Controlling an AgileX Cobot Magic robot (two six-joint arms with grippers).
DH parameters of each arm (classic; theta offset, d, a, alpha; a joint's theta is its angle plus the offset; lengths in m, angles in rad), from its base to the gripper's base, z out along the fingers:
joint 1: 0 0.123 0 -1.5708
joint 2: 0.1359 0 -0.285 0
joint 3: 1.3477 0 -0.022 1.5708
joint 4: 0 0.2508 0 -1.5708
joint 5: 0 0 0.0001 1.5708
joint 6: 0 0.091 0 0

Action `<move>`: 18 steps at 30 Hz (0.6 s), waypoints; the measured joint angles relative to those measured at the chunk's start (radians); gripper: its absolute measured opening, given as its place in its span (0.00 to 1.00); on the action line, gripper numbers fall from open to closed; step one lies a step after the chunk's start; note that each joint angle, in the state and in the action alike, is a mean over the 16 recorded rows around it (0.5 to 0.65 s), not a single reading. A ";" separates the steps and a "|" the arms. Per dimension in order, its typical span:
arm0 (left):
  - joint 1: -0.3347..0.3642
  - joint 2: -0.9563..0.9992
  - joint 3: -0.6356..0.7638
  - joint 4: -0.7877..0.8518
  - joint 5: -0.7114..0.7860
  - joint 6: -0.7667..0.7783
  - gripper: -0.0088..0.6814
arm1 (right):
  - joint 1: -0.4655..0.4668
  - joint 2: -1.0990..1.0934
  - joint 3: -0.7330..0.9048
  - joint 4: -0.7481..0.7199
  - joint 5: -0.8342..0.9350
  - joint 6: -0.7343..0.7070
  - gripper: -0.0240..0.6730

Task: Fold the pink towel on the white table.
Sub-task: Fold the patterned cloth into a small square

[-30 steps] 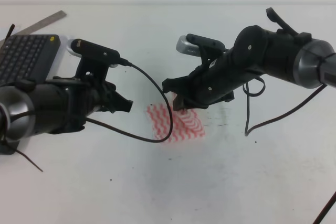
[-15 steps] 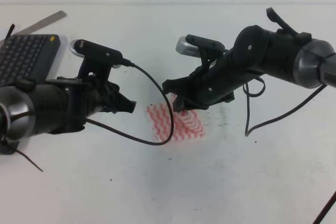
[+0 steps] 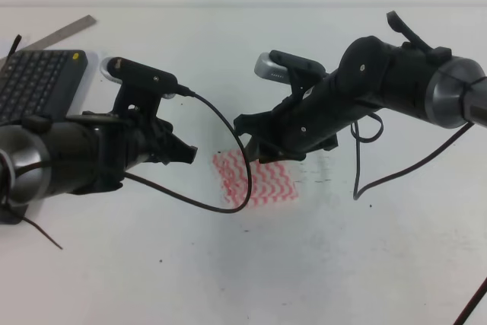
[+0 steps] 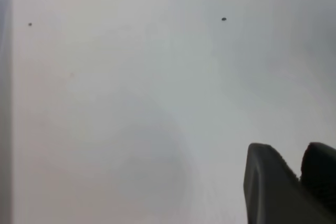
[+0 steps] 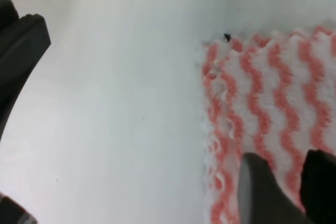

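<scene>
Leftmost, far corner: a dark keyboard [image 3: 34, 81], with a metal ruler [image 3: 57, 33] lying aslant just behind it. Neither concerns the fold.

Left gripper [image 3: 181, 151]: carried on a thick black arm, hanging beside the towel's left edge and not touching it. Its wrist view shows only bare table and two dark finger stubs with a slim gap; whether it is parted or closed I cannot tell. A black cable [image 3: 221, 207] loops from this arm and sags across the towel's left part.

White table [image 3: 251, 264]: plain, with a few dark specks.

Pink towel [image 3: 255, 180]: small, with wavy pink stripes, lying flat near the middle of the table, between the two grippers. Its far edge sits under the right gripper.

Right gripper [image 3: 259, 150]: low over the towel's far edge. In its wrist view the fingers [image 5: 260, 190] stand over the striped cloth near the left border with a narrow gap between them; no cloth is plainly pinched, so whether it grips I cannot tell.

Risks, as judged:
- A thin, flat towel gives little to pinch; the fingers may close on the table and come away empty.
- If only one corner rises, the cloth may slide or twist, giving a skewed fold.
- The hanging cable may drag the left edge.
</scene>
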 joint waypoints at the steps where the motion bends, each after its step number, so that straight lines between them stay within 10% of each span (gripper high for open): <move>1: 0.000 0.000 0.000 0.000 0.002 0.000 0.20 | 0.000 0.000 0.000 0.001 0.001 0.000 0.27; 18: 0.001 -0.001 0.000 0.000 0.223 -0.026 0.20 | -0.001 0.001 0.000 -0.019 0.058 -0.014 0.21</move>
